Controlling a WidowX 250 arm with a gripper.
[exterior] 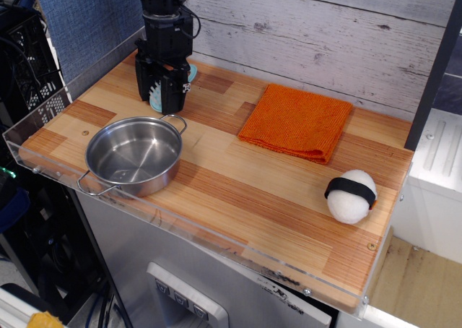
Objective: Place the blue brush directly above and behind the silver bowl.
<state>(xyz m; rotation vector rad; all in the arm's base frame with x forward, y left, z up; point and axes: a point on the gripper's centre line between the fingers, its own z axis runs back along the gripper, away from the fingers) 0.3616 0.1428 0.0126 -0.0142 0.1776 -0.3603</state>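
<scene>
The silver bowl (pixel 134 156) stands on the wooden table near the front left, with wire loop handles at its far right and near left. My black gripper (pixel 162 97) hangs just behind the bowl, low over the table. Its fingers are shut on the blue brush (pixel 158 92). The light-blue bristled head shows between the fingers, and a bit of the handle sticks out to the right near the gripper body. Most of the brush is hidden by the fingers.
An orange folded cloth (pixel 297 121) lies at the back middle. A white ball with a black band (pixel 351 195) sits at the right. A clear plastic rim (pixel 43 115) borders the table's left and front. A plank wall stands behind.
</scene>
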